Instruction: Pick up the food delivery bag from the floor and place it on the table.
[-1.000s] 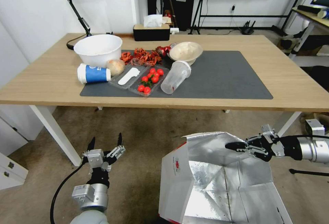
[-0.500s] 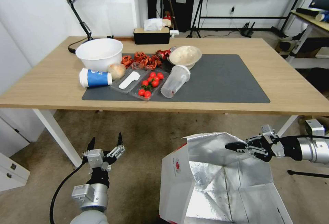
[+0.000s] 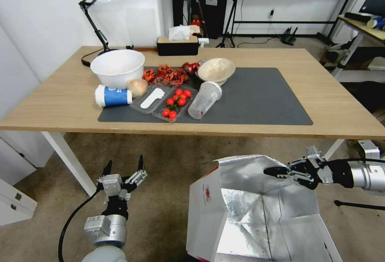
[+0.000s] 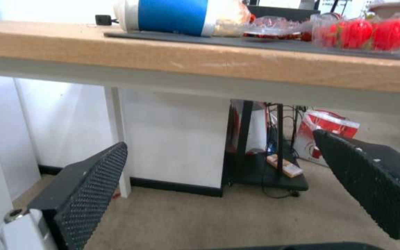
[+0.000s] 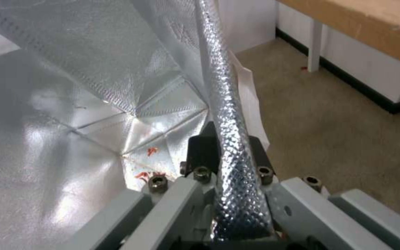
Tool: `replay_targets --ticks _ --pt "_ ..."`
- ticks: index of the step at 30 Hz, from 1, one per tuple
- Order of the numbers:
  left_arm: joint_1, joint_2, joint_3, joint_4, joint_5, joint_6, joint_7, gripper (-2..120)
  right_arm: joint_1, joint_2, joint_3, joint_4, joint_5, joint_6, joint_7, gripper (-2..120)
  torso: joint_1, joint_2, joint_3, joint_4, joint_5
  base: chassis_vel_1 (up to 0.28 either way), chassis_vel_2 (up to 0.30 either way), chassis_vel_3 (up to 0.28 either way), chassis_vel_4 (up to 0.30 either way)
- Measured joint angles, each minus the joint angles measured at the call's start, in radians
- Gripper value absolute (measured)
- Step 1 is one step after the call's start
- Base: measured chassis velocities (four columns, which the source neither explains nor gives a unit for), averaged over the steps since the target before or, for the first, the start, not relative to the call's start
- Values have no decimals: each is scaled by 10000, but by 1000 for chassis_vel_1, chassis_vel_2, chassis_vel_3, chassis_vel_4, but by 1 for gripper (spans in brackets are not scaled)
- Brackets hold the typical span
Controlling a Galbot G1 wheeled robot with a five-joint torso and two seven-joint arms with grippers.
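Observation:
The food delivery bag (image 3: pixel 248 214), red and white with a silver foil lining, stands open in front of the table (image 3: pixel 341 109), above the brownish floor (image 3: pixel 168 161). Its base is cut off by the picture's lower edge. My right gripper (image 3: pixel 274 171) is shut on the bag's far rim. The right wrist view shows the folded foil rim (image 5: pixel 230 139) pinched between the jaws of the right gripper (image 5: pixel 225 149). To the bag's left, my left gripper (image 3: pixel 123 169) hangs open with nothing in it. The left wrist view shows this left gripper (image 4: pixel 223 166) below the table's front edge (image 4: pixel 209 62).
On the dark grey mat (image 3: pixel 260 97) lie a white bowl (image 3: pixel 117 66), a blue cup (image 3: pixel 113 96), a tray of tomatoes (image 3: pixel 175 103), a tipped clear cup (image 3: pixel 204 100) and a beige bowl (image 3: pixel 216 70). A white table leg (image 3: pixel 68 161) stands near my left gripper.
The whole head picture has shifted, so the table sits lower in the view: the camera moved. Both grippers and the bag keep their places in the picture.

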State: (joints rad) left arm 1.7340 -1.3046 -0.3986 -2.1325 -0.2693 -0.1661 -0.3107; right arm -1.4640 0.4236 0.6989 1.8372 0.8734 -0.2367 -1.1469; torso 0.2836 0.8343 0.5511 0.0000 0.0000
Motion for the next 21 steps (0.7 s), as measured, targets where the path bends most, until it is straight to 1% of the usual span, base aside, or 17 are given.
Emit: replay_targets --ticks 3,5,8,12,15,16,21 --pt "-2 6 -6 -15 -4 0 2 100 6 0 0 0 0 0 0 0 63 156 93 -1 0 0 0 0 0" --pt "-2 8 -8 -15 -6 1 2 100 7 0 0 0 0 0 0 0 75 188 113 -1 0 0 0 0 0" --pt "2 14 -14 -16 -12 1 5 100 -1 23 -1 7 -2 0 0 0 167 402 236 -1 0 0 0 0 0" --pt "8 14 -15 -18 -12 1 9 100 -8 32 -1 10 -12 0 0 0 219 527 307 -1 0 0 0 0 0" --pt "10 14 -13 -20 -10 1 13 100 -9 35 0 12 -17 0 1 0 301 724 421 -1 0 0 0 0 0" --pt "10 14 -13 -20 -10 1 13 100 -9 35 0 12 -17 0 1 0 301 724 421 -1 0 0 0 0 0" --pt "-1 15 -13 -27 -12 1 16 100 4 21 -1 15 -16 0 2 0 418 985 567 -1 0 0 0 0 0"
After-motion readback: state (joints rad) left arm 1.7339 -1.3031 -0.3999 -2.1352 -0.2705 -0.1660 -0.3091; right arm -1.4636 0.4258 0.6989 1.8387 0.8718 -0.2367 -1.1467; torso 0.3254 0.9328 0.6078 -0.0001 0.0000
